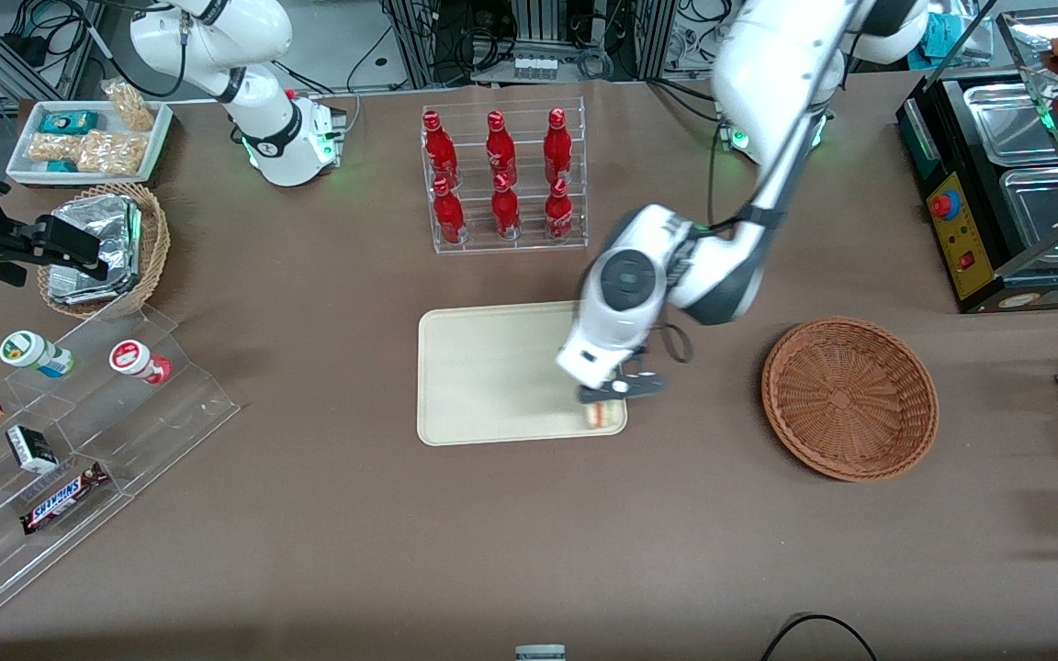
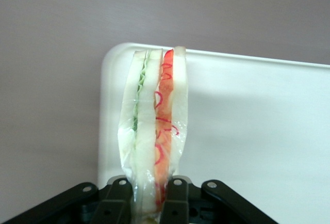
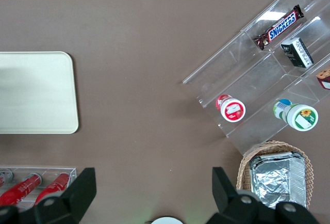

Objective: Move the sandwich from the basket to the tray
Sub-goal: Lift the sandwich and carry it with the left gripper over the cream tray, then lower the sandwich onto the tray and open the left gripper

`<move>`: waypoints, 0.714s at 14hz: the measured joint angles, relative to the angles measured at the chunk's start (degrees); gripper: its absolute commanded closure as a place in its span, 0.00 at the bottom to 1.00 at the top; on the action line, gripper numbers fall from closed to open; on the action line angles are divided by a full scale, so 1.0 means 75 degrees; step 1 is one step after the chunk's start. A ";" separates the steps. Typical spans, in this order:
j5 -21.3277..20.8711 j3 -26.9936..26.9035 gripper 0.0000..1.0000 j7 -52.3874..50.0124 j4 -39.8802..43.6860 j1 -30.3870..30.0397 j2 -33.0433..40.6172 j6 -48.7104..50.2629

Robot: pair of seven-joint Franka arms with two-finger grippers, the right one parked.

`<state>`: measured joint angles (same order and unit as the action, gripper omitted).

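My left gripper [image 1: 609,397] hangs over the tray's [image 1: 483,376] corner nearest the front camera and the basket. It is shut on the sandwich [image 1: 604,415], a plastic-wrapped wedge of pale bread with red and green filling. In the left wrist view the sandwich [image 2: 154,126] stands on edge between the black fingers [image 2: 174,203], over the tray's rounded corner [image 2: 111,61]. I cannot tell whether it touches the tray. The reddish-brown basket [image 1: 849,397] lies empty beside the tray, toward the working arm's end of the table.
A clear rack of red bottles [image 1: 501,179] stands farther from the front camera than the tray. A tan basket of foil packs [image 1: 102,248], a white snack tray [image 1: 88,140] and a clear stepped stand [image 1: 70,459] lie toward the parked arm's end. A black appliance [image 1: 1007,184] stands past the basket.
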<state>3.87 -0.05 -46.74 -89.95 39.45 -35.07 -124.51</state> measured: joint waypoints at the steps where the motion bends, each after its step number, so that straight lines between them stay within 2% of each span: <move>1: 0.0001 0.0000 1.00 -0.0292 0.0289 0.0209 -0.0217 -0.0051; 6: 0.0000 -0.0012 0.99 -0.0849 0.0878 0.0922 -0.1022 -0.0760; 7: 0.0000 -0.0012 0.92 -0.0850 0.0901 0.1034 -0.1155 -0.0827; 8: 0.0000 -0.0013 0.49 -0.0851 0.0929 0.1112 -0.1256 -0.0850; 9: 0.0000 -0.0014 0.00 -0.0851 0.0948 0.1157 -0.1315 -0.0862; 10: 0.0000 -0.0017 0.00 -0.0852 0.0981 0.1165 -0.1332 -0.0867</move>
<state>3.87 -0.18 -53.13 -82.59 48.19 -45.06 -131.02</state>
